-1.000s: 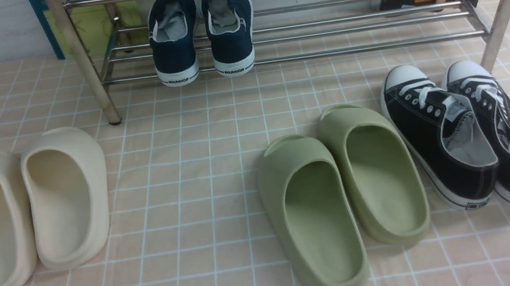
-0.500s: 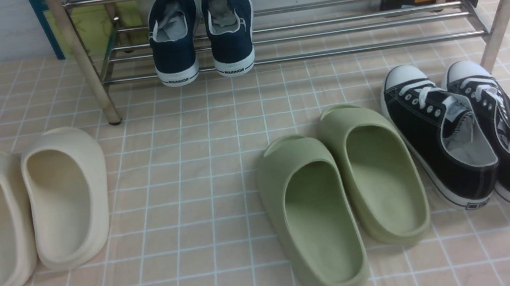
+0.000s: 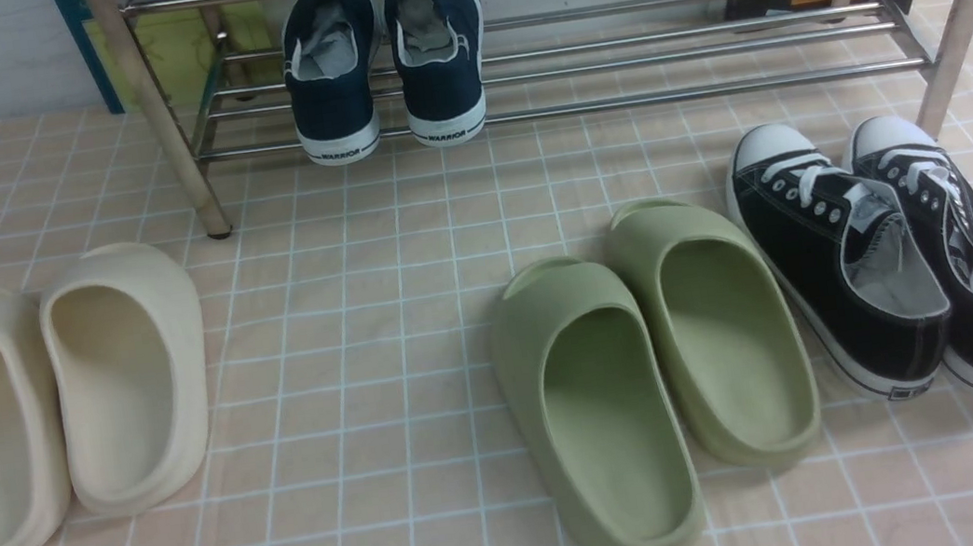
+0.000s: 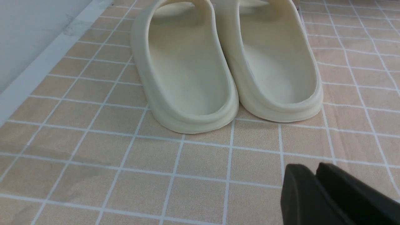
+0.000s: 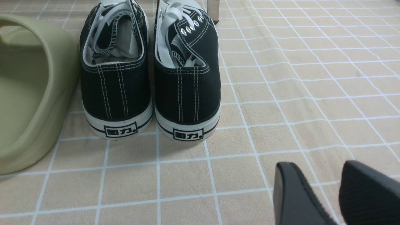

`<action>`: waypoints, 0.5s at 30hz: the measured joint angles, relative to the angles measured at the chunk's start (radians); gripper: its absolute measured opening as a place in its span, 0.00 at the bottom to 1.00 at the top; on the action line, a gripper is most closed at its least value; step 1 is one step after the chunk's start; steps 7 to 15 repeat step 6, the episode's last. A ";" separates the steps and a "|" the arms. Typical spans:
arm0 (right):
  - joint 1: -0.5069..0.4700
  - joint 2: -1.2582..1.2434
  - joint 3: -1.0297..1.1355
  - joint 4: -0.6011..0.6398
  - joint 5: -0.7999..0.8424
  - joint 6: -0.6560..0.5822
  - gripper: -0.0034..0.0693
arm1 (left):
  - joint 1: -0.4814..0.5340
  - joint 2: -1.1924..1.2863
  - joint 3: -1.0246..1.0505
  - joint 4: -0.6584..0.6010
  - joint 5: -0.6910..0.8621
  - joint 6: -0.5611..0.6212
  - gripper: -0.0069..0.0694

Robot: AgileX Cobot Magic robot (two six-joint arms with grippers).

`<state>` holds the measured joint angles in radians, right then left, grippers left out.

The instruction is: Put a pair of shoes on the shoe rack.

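- My left claw [image 4: 314, 175] hangs low over the near left of the tabletop [image 3: 353, 403]; its two dark fingers [image 4: 300, 193] lie almost together with only a thin seam between them, gripping nothing.
- My right claw [image 5: 315, 184] hangs over the near right, its fingers [image 5: 290, 193] parted by a clear gap, holding nothing.
- Just beyond my left claw sit the cream slides [image 4: 225, 62], heels toward me, side by side and touching.
- Just beyond my right claw, a little to the left, stand the black lace-up sneakers [image 5: 150, 72], heels toward me, with the green slides [image 3: 649, 364] beside them on their left.
- The pair of shoes [image 3: 383, 61] is well apart from both claws, at the far side, left of centre.
- They rest on the lower bars of the shoe rack [image 3: 656, 58], close together, heels toward me and hanging slightly over the front bar.
- They are navy canvas with white rubber soles, "WARRIOR" printed on each heel strip, and grey linings showing inside.
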<state>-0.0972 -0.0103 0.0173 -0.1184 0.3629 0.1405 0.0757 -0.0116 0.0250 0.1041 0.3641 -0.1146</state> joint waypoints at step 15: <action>0.000 0.000 0.000 0.000 0.000 0.000 0.38 | 0.000 0.000 0.000 0.000 0.000 0.000 0.23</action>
